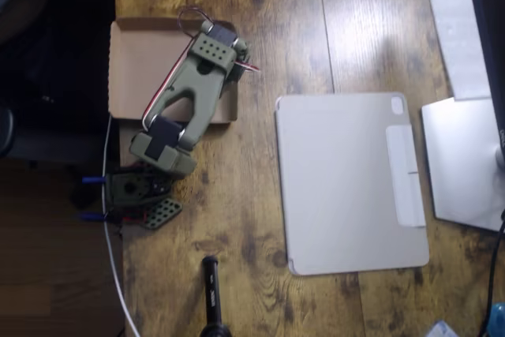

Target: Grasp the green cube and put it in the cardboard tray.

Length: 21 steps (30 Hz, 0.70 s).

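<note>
The wooden plank counter (260,29) carries a flat grey tablet cover (347,179) at three o'clock and the shallow brown cardboard tray (138,61) at ten o'clock. The olive-green arm (189,92) reaches across that tray, its jaws (229,61) hidden beneath the wrist at the right rim; I cannot tell their width. The green cube isn't visible, so its bearing from the jaws is unknown.

A dark, knotty wooden table (260,21) carries everything. The cardboard tray (138,61) lies at its left edge, and a flat grey tablet cover (339,179) rests well to the right. The arm's base (134,191) stands just below the tray. A black pen-like object (210,290) lies near the bottom edge.
</note>
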Each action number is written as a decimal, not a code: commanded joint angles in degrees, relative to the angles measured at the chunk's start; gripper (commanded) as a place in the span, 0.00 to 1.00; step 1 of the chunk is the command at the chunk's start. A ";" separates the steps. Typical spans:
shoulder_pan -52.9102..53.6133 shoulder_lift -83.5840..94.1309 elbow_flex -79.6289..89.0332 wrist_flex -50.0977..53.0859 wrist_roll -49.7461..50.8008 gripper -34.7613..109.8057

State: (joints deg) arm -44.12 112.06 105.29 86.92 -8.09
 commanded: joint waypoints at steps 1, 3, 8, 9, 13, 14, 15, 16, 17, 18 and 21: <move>3.69 2.29 -1.93 1.58 -3.78 0.43; 8.88 2.64 -2.55 0.97 -5.62 0.40; 26.98 0.62 -9.84 2.20 -4.48 0.31; 30.76 -0.35 -11.51 3.25 -2.55 0.28; 40.08 -6.06 -16.08 10.63 10.55 0.26; 40.69 -6.94 -15.56 12.30 12.74 0.25; 41.04 -7.56 -14.41 13.36 13.80 0.25; 41.40 -7.82 -12.66 13.71 14.41 0.25; 41.92 -7.91 -11.25 13.80 14.68 0.25; 42.45 -7.91 -9.93 13.97 15.12 0.25; 43.59 -7.91 -6.86 15.56 16.88 0.24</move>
State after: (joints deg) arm -1.32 103.97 96.86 100.28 6.77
